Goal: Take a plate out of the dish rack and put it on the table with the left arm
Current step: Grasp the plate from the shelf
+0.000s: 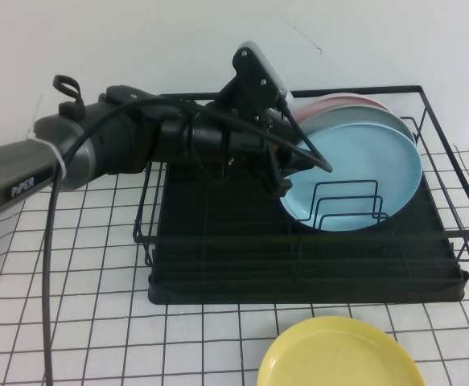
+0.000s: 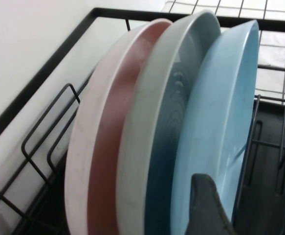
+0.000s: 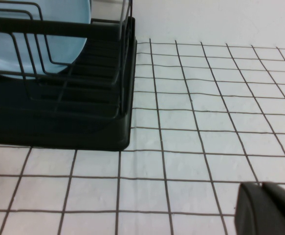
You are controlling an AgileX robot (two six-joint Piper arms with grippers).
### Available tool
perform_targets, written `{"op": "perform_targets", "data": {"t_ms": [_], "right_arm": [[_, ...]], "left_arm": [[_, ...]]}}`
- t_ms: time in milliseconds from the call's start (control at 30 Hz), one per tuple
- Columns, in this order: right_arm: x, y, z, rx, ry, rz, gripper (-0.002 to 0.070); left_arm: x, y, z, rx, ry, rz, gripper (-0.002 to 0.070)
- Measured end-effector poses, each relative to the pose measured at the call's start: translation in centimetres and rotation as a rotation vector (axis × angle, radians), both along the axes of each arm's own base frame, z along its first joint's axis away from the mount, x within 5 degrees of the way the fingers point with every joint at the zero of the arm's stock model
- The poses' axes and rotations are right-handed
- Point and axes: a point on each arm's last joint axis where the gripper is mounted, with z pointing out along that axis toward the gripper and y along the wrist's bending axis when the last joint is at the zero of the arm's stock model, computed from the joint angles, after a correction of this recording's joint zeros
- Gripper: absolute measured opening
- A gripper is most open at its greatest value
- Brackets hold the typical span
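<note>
Gridded white cloth is seen covering the counter (image 1: 73,322), on which the dish rack (image 1: 314,277) is set, close to the white wall behind it. The left arm (image 1: 97,153) is stretched over the near-left part of the dish rack, and the left claw (image 1: 292,165) is placed at the left rim of the plate (image 1: 363,173); its jaws are still apart, not yet clamped on that rim, and only one dark finger (image 2: 208,208) is shown against the blue edge in the left wrist view. The plate is stood on edge in the back right part of the dish rack, leaned behind the small wire dividers (image 1: 347,205). Directly behind it a grey plate (image 2: 157,122) is stacked, and behind that a pink plate (image 2: 103,132), both also on edge. A yellow plate (image 1: 339,354) is laid flat on the counter just in front of the dish rack. The right claw (image 3: 267,208) is held low over the counter to the right of the dish rack; its jaws are shut on nothing.
</note>
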Motion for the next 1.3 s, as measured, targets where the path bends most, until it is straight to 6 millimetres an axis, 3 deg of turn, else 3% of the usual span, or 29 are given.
{"op": "perform_targets", "data": {"t_ms": [1167, 1300], "right_arm": [[0.0, 0.0, 0.0, 0.000, 0.000, 0.000, -0.0001], [0.0, 0.0, 0.0, 0.000, 0.000, 0.000, -0.0001]], "left_arm": [[2.4, -1.0, -4.0, -0.048, -0.010, 0.065, 0.0351], [2.5, -1.0, -3.8, -0.055, -0.011, 0.071, 0.0268]]}}
